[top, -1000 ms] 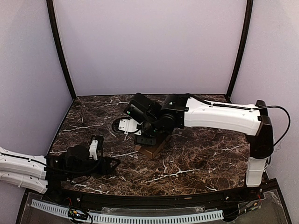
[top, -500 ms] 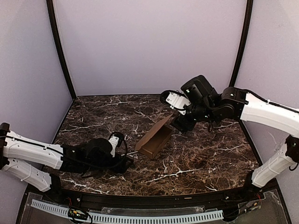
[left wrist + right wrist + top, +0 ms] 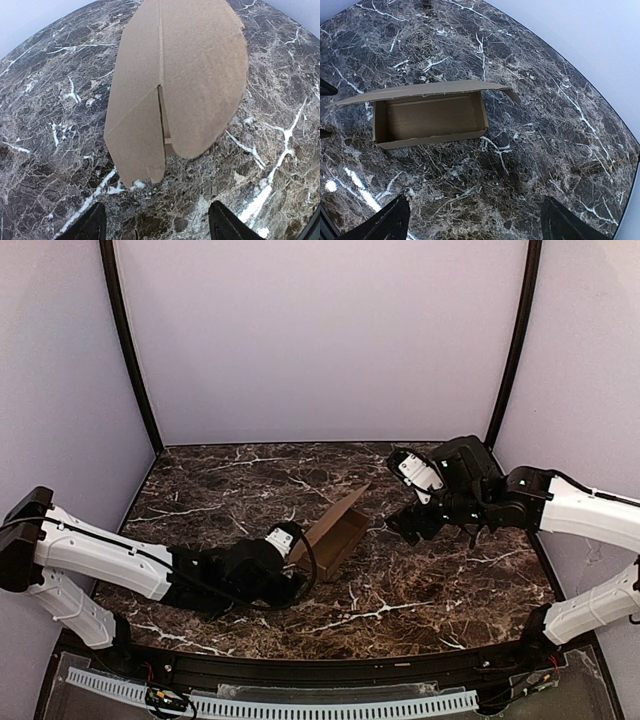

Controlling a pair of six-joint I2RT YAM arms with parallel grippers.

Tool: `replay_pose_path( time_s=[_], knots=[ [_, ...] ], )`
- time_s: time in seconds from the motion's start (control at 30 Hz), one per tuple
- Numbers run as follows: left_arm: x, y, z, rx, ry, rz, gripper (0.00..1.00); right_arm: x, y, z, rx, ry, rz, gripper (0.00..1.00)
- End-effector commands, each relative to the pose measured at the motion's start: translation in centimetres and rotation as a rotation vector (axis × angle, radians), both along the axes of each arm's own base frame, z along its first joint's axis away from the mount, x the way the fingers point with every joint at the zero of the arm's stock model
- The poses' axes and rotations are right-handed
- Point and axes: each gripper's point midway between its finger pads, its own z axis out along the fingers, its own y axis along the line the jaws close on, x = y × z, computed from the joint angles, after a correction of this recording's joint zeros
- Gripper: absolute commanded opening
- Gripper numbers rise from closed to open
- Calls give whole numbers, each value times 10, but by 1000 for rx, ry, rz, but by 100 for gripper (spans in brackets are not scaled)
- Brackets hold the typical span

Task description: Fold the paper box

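Observation:
The paper box (image 3: 338, 533) is a tan cardboard carton lying mid-table, its long lid raised and its inside open toward the right. The right wrist view shows its open tray and lifted lid (image 3: 430, 119). The left wrist view shows its near end with a slit and flaps (image 3: 175, 85). My left gripper (image 3: 300, 585) is open and empty, just short of the box's near end. My right gripper (image 3: 400, 523) is open and empty, to the right of the box and apart from it.
The dark marble table (image 3: 420, 580) ends in a black rail at the front. Lilac walls stand behind and at both sides, with black corner posts (image 3: 130, 350).
My right gripper let go of the box and drew back to the right. My left arm reached forward up to the box's near end. The box lid now stands raised.

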Motion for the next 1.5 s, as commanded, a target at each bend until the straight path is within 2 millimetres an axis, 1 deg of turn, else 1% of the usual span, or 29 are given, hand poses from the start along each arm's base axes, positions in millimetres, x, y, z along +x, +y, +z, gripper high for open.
replay_pose_path(
  time_s=[0.0, 0.03, 0.07, 0.1, 0.13, 0.23, 0.27, 0.37, 0.43, 0.47, 0.5, 0.53, 0.6, 0.63, 0.67, 0.7, 0.73, 0.77, 0.8, 0.87, 0.97, 1.1, 1.17, 1.23, 1.33, 1.37, 1.4, 1.47],
  knots=[
    [16, 5, 12, 116, -156, 78, 68, 1, 8, 5, 111, 8, -14, 90],
    [17, 2, 20, 123, -195, 89, 68, 1, 8, 4, 118, 11, -13, 90],
    [18, 1, 18, 140, -209, 89, 67, 0, 8, 2, 120, 15, -10, 90],
    [19, -3, 23, 145, -237, 95, 66, 0, 8, 0, 123, 19, -13, 90],
    [20, -4, 19, 165, -244, 98, 64, 0, 8, -1, 124, 23, -15, 90],
    [24, -8, 15, 198, -278, 111, 58, -1, 7, -3, 132, 29, -19, 90],
    [25, -10, 15, 205, -283, 108, 54, -2, 7, -3, 136, 30, -20, 90],
    [26, -15, 13, 214, -296, 104, 46, -3, 5, -2, 143, 28, -24, 90],
    [26, -16, 13, 215, -302, 101, 37, -4, 4, -3, 142, 29, -26, 90],
    [26, -16, 13, 217, -305, 101, 35, -4, 3, -3, 141, 29, -29, 90],
    [26, -16, 13, 217, -309, 104, 30, -4, 3, -4, 141, 30, -30, 90],
    [26, -15, 12, 223, -312, 102, 27, -4, 3, -4, 142, 31, -31, 90],
    [26, -14, 12, 220, -319, 97, 18, -4, 3, -6, 140, 34, -32, 90],
    [26, -15, 14, 205, -323, 97, 10, -3, 3, -6, 142, 35, -33, 90],
    [25, -13, 12, 214, -327, 89, 7, -3, 3, -7, 141, 35, -36, 90],
    [25, -16, 16, 189, -332, 84, 2, -3, 2, -8, 141, 35, -41, 90],
    [24, -13, 14, 198, -337, 73, 1, -2, 2, -9, 138, 34, -48, 90],
    [23, -15, 18, 174, -343, 68, 1, -1, 0, -10, 135, 32, -56, 90],
    [21, -13, 15, 184, -344, 47, 1, -1, -1, -11, 134, 30, -60, 90],
    [19, -13, 25, 154, -361, 21, 1, 0, -2, -12, 134, 28, -65, 90],
    [13, -14, 29, 153, -368, -46, 1, 3, -2, -14, 138, 17, -60, 91],
    [-6, -16, 28, 173, -352, -215, 1, 7, -2, -19, 131, 0, -18, 92],
    [-14, -14, 30, 166, -339, -269, 1, 6, -2, -24, 126, -2, 19, 92],
    [-19, -8, 31, 172, -331, -298, 1, 2, -2, -26, 138, -9, 53, 93],
    [-21, 10, 33, 208, -324, -288, 1, -8, -4, -25, 177, -33, 102, 93],
    [-22, 16, 33, 217, -319, -286, 1, -14, -5, -28, 183, -40, 128, 93],
    [-23, 19, 33, 218, -318, -286, 1, -21, -4, -22, 211, -62, 167, 93],
    [-26, 26, 33, 217, -309, -290, 1, -33, -5, -20, 237, -94, 226, 93]
  ],
)
